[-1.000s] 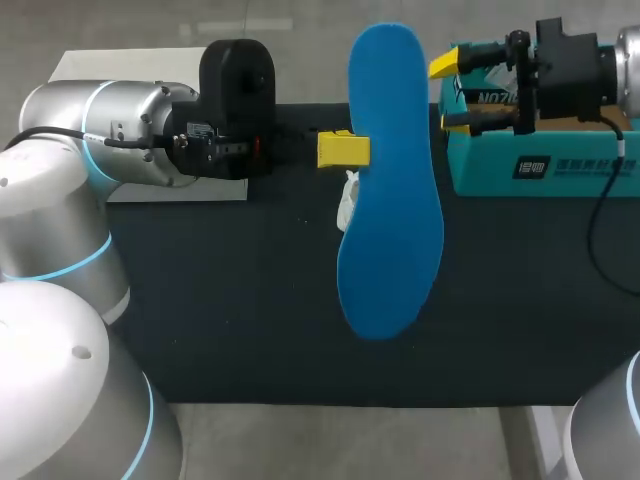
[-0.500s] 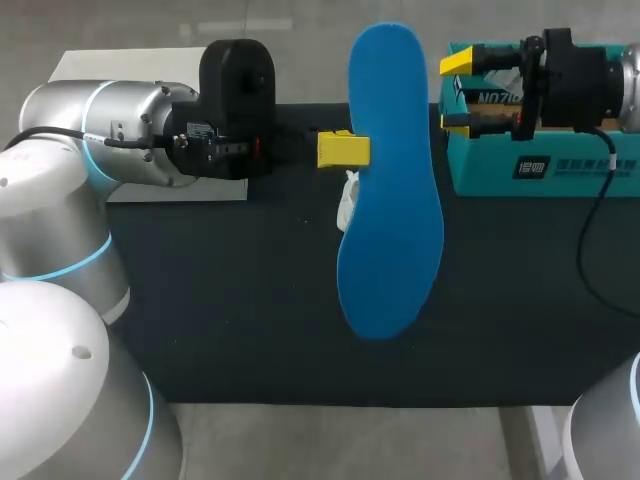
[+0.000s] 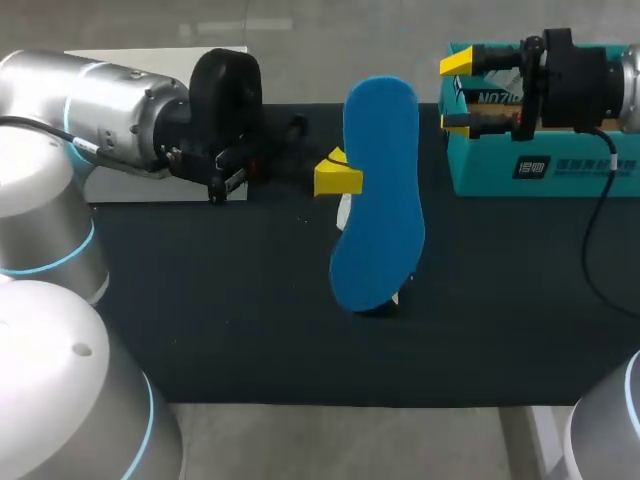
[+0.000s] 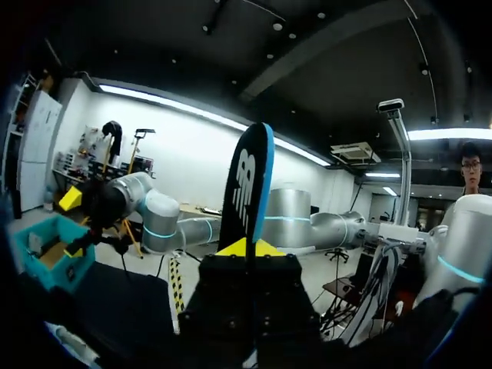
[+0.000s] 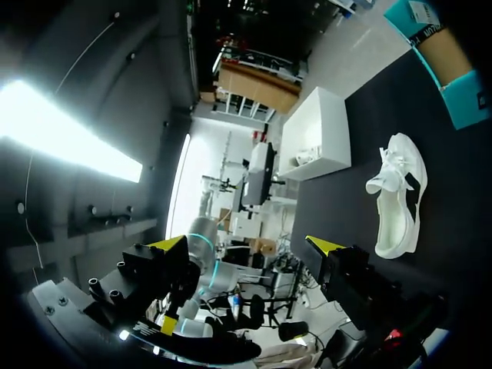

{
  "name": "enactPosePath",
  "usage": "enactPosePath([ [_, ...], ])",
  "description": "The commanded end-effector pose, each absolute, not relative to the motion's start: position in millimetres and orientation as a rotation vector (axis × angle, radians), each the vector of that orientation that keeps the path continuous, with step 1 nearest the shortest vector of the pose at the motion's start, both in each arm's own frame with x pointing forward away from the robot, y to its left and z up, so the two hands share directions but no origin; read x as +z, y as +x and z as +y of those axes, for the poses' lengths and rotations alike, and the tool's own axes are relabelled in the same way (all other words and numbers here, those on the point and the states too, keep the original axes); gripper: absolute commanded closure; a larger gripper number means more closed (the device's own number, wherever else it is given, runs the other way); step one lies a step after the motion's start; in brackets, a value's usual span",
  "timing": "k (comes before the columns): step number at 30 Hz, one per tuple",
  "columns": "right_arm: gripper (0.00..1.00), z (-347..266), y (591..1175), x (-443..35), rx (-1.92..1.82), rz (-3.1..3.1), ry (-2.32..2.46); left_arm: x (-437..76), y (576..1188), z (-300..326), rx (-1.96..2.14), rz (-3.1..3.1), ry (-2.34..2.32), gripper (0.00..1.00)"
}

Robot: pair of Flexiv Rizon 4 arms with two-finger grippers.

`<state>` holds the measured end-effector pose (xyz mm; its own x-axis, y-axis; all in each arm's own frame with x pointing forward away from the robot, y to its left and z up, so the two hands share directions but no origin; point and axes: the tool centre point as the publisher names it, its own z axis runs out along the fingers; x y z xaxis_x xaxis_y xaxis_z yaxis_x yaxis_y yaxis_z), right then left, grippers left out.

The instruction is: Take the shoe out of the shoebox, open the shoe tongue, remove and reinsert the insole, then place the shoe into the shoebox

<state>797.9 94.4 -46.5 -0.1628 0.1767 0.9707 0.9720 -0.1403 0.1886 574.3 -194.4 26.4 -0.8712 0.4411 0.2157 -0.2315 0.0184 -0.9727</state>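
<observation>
Black mat (image 3: 250, 330). Noted left gripper (image 3: 340, 175) pinching blue insole (image 3: 380, 160) aloft at frame centre, white shoe (image 5: 400, 192) beneath; right gripper (image 3: 457, 92) spread, upper right at teal shoebox (image 3: 540, 170). Judged reinsertion next, toe into shoe mouth.

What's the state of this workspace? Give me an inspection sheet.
Surface: black table mat covers it.
Job's things: blue foam insole held above the mat; white lace-up shoe lying on the mat beneath it; teal cardboard shoebox at far right.
Clutter: open white box at far left.
Pincers: left pincer shut on the insole; right pincer open, over the shoebox.
Cables: black cable hangs across the shoebox front.
Surroundings: lit room with a person, shelves and ceiling lights.
</observation>
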Motion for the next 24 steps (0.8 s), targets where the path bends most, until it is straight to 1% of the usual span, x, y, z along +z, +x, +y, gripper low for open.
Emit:
enactPosePath([
  [1, 0.00, 95.5, 797.7, -47.1, -1.380, -1.387, -1.363, 15.9, 589.6, -192.8, 2.201, -2.108, -0.887, 1.00],
  [6, 0.00, 95.5, 797.7, -47.1, -1.380, -1.387, -1.363, 7.5, 602.6, -192.4, 2.207, -2.138, -1.405, 1.00],
  [10, 0.00, 95.5, 797.7, -47.1, -1.380, -1.387, -1.363, 4.3, 614.7, -193.3, 2.151, -2.150, -1.686, 1.00],
  [13, 0.00, 95.5, 797.7, -47.1, -1.380, -1.387, -1.363, 6.6, 625.7, -196.2, 2.216, -2.104, -1.873, 1.00],
  [16, 0.00, 95.5, 797.7, -47.1, -1.380, -1.387, -1.363, 6.5, 634.8, -200.1, 2.251, -2.128, -1.918, 1.00],
  [17, 0.00, 95.5, 797.7, -47.1, -1.380, -1.387, -1.363, 5.0, 636.7, -201.3, 2.238, -2.175, -1.861, 1.00],
  [24, 0.00, 95.5, 797.7, -47.1, -1.380, -1.387, -1.363, 5.0, 636.7, -201.3, 2.238, -2.175, -1.861, 1.00],
])
